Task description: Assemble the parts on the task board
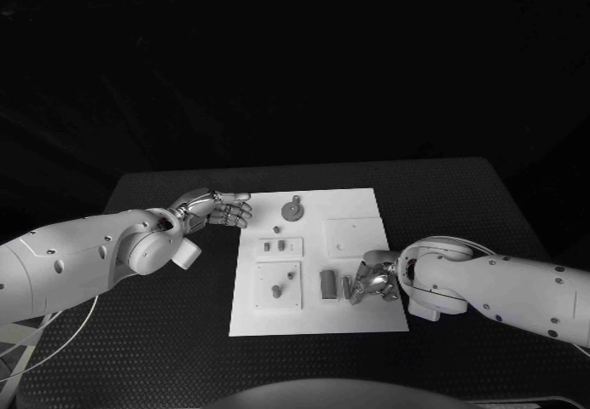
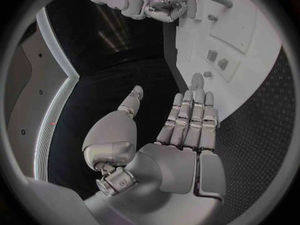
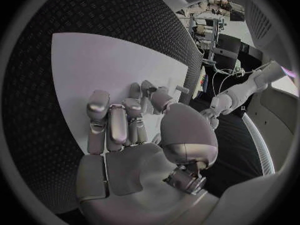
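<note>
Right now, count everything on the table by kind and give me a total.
task board: 1
grey parts that I can make out on it: 8
hands: 2, the left hand and the right hand
Total: 11

Head camera looks steeply down on the flat white rectangular task board (image 1: 356, 213); each wrist camera sits close behind its hand, sharing that board.

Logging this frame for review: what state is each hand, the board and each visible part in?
Left silver hand: open, fingers extended at the board's left edge, holding nothing.
Right silver hand: fingers curled down over the board; grip hidden.
White task board: flat on the table.
Round grey part: lying on the board, untouched.
Upright grey block: on the board beside the right hand.
</note>
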`<state>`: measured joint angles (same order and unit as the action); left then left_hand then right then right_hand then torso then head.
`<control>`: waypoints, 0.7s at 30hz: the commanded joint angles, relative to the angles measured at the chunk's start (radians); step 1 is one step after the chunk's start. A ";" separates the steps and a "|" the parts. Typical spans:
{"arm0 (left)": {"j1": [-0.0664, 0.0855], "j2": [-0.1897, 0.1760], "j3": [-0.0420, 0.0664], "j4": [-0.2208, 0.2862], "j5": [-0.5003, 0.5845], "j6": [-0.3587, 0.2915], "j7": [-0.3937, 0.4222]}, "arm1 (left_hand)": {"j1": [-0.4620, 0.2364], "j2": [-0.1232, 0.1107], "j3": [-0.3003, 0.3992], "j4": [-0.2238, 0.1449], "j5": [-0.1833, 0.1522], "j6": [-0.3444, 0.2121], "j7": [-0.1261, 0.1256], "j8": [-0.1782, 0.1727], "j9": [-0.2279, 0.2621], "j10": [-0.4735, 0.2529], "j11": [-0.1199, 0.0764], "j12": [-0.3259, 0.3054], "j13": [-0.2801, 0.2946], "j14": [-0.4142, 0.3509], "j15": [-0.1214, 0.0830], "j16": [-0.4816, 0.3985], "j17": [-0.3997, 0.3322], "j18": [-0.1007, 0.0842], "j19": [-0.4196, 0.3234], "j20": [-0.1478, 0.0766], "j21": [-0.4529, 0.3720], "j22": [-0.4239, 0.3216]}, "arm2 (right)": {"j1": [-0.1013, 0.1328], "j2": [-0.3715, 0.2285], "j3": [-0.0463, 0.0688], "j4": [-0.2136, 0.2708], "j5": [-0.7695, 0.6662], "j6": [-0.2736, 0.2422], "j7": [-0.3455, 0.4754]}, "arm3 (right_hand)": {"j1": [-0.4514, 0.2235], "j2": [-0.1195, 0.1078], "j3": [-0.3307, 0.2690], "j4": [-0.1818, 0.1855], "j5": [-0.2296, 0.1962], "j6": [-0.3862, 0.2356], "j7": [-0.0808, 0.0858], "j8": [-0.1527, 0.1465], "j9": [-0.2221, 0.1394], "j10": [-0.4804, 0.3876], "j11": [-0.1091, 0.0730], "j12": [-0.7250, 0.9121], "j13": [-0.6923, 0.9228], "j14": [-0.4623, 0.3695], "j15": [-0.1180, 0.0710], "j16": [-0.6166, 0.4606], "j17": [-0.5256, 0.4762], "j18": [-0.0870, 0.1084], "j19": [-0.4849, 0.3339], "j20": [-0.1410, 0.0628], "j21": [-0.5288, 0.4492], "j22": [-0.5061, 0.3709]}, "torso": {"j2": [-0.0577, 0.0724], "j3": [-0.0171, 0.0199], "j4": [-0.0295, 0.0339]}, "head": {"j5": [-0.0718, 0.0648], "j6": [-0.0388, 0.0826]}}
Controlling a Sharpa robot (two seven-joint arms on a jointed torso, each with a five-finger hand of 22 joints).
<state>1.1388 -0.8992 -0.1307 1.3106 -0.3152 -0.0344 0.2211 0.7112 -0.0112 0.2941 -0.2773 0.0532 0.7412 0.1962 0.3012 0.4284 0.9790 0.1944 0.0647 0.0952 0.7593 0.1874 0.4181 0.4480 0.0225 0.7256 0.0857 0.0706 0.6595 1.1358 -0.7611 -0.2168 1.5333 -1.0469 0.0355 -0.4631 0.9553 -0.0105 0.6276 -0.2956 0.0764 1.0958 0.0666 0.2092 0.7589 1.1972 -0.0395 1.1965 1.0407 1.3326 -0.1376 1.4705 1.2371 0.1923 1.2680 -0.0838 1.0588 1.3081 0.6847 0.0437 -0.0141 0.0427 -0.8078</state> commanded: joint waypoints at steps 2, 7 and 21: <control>0.001 0.000 0.001 0.002 -0.004 0.016 0.005 | -0.005 0.004 0.003 -0.005 -0.004 0.004 0.019 0.004 0.002 -0.004 0.002 0.006 -0.001 -0.006 -0.002 -0.005 0.001 0.002 -0.006 0.000 0.003 0.000 | -0.001 -0.001 -0.001 -0.005 -0.021 0.016 -0.007 | 0.026 -0.013 -0.009 -0.001 0.002 -0.003 0.001 0.001 0.002 0.004 -0.003 -0.004 0.001 -0.003 -0.004 -0.004 -0.001 0.070 -0.009 0.003 0.004 0.019 | 0.000 -0.0001 0.0003 | 0.000 -0.001; 0.001 0.000 0.001 0.002 -0.005 0.016 0.004 | -0.005 0.004 0.003 -0.005 -0.004 0.004 0.019 0.004 0.002 -0.004 0.002 0.006 -0.001 -0.006 -0.002 -0.005 0.001 0.002 -0.006 0.000 0.003 0.000 | -0.001 -0.002 -0.001 -0.005 -0.019 0.017 -0.005 | 0.032 -0.030 -0.017 0.000 0.002 -0.002 0.000 0.001 0.003 0.004 -0.004 -0.005 0.001 -0.004 -0.004 -0.005 -0.001 0.070 -0.010 0.006 0.004 0.018 | 0.000 -0.0003 -0.0001 | -0.001 -0.001; 0.001 0.000 0.001 0.001 -0.006 0.018 0.002 | -0.004 0.004 0.003 -0.006 -0.004 0.003 0.019 0.004 0.002 -0.004 0.002 0.006 -0.002 -0.006 -0.002 -0.005 0.002 0.002 -0.006 0.000 0.003 0.000 | -0.001 -0.022 -0.001 0.010 0.028 0.036 0.015 | -0.014 -0.096 -0.041 0.008 0.003 0.005 0.003 -0.002 -0.004 0.007 -0.001 -0.010 -0.002 -0.004 -0.001 -0.009 -0.005 0.070 -0.005 0.014 -0.002 0.011 | 0.000 0.0001 0.0000 | 0.000 -0.002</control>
<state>1.1388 -0.9002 -0.1304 1.3101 -0.3166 -0.0313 0.2170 0.7113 -0.0112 0.2941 -0.2773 0.0532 0.7412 0.1962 0.3013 0.4292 0.9790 0.1944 0.0647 0.0953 0.7593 0.1874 0.4181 0.4486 0.0225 0.7256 0.0857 0.0706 0.6595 1.1367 -0.7816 -0.2164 1.5402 -1.0335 0.0473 -0.4573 0.9399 -0.1005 0.5919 -0.2868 0.0766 1.0983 0.0640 0.2097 0.7559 1.1971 -0.0394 1.1925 1.0405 1.3324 -0.1372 1.4668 1.2324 0.1942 1.2610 -0.0767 1.0589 1.3078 0.6848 0.0436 -0.0137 0.0419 -0.8091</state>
